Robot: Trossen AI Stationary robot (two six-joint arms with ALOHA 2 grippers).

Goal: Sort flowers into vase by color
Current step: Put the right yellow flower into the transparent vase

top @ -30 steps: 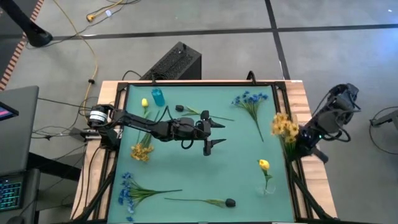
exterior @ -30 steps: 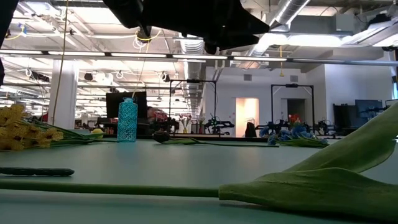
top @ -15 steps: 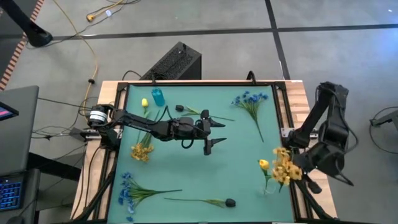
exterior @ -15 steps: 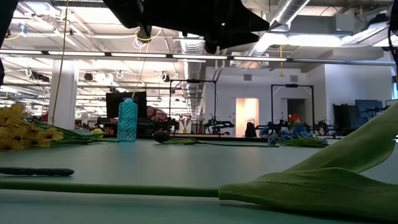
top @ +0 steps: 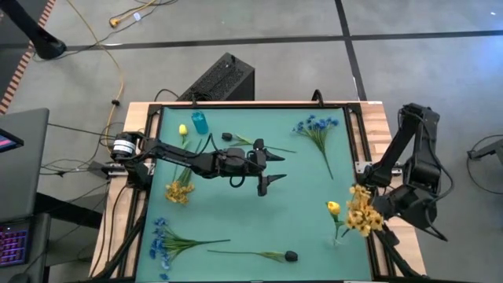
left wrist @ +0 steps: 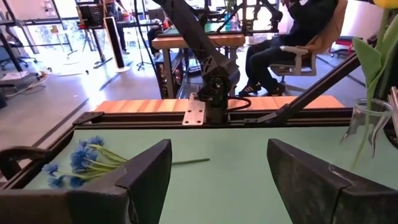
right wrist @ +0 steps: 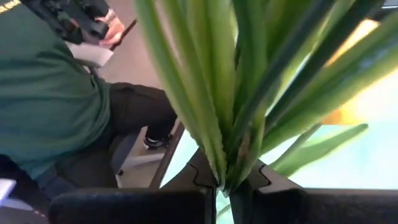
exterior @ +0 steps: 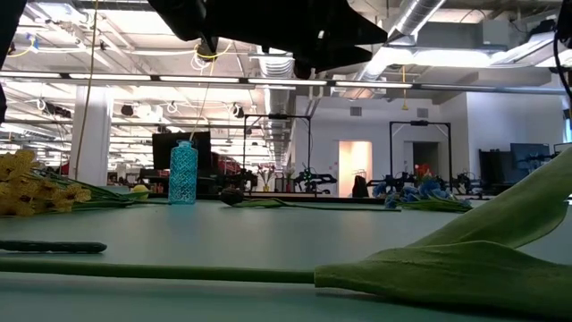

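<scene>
From above, our right gripper [top: 376,211] clasps a yellow cluster [top: 361,211] near the clear vase [top: 338,234] with its yellow bud [top: 334,207]. Our left gripper [top: 271,169] hangs spread wide over mid-table. We count two blue sprigs, two yellow clusters, two yellow buds, two dark buds. The right wrist shows fingers pinching green stems [right wrist: 230,118].

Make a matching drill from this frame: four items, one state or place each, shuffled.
Items:
1. left gripper
2. right gripper
3. blue vase
4. clear vase

States:
A. holds one yellow bud, near the table's right edge
B. open, empty, over mid-table
C. empty, at the table's far left
D. shut on the yellow blossom cluster

Pairs: 1-B, 2-D, 3-C, 4-A
</scene>
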